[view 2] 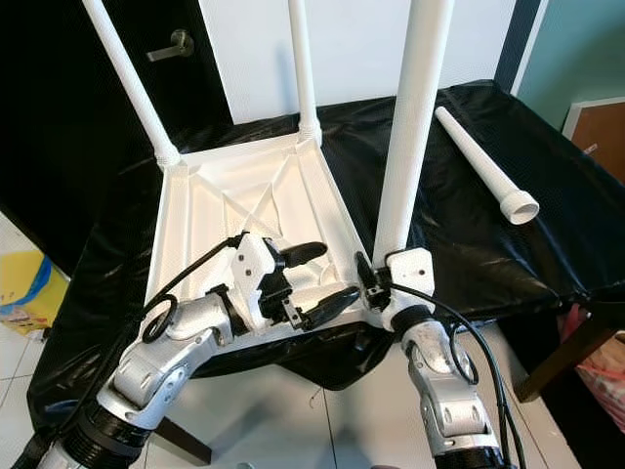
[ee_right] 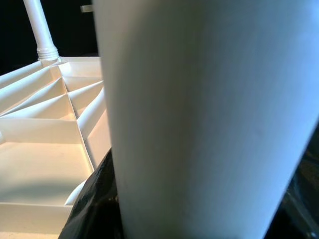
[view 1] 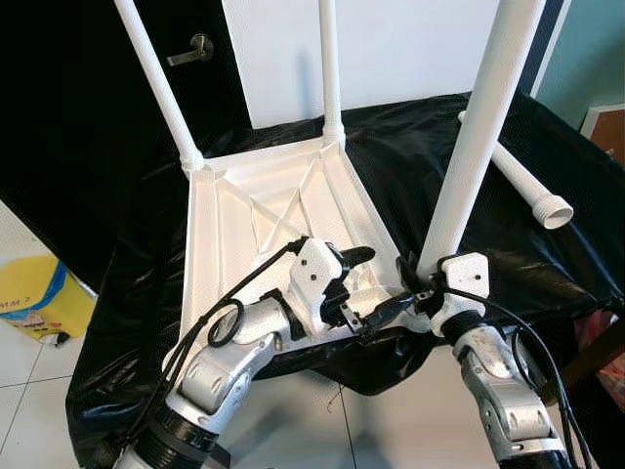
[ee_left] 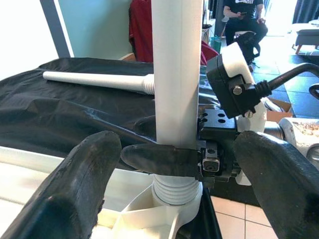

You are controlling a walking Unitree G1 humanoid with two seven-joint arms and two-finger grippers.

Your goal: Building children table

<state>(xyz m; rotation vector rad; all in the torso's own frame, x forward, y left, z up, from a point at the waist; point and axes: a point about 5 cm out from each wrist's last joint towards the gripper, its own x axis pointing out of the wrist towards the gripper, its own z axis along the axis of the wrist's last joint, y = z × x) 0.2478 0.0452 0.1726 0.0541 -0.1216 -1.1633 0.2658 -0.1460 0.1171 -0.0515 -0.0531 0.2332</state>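
Note:
The white table top [view 1: 234, 225] lies upside down on a black-covered table [view 1: 410, 156]. Two white legs [view 1: 161, 83] stand screwed in at its far corners. A third leg [view 1: 479, 127] stands upright at the near right corner, its threaded end [ee_left: 174, 191] in the socket. My right gripper [view 1: 415, 278] is shut on this leg just above the socket; its finger [ee_left: 159, 159] wraps the leg's front. My left gripper [view 1: 376, 285] is open beside it, over the table top's near edge, its fingers [ee_left: 75, 189] pointing at the leg's base without touching. A fourth leg [view 1: 518, 181] lies loose on the cloth at the right.
The black cloth hangs over the table's front edge [view 1: 352, 362]. A yellow box [view 1: 34, 293] stands on the tiled floor at the left. A dark door with a handle [view 1: 190, 49] is behind. A person [ee_left: 244, 20] sits far off in the left wrist view.

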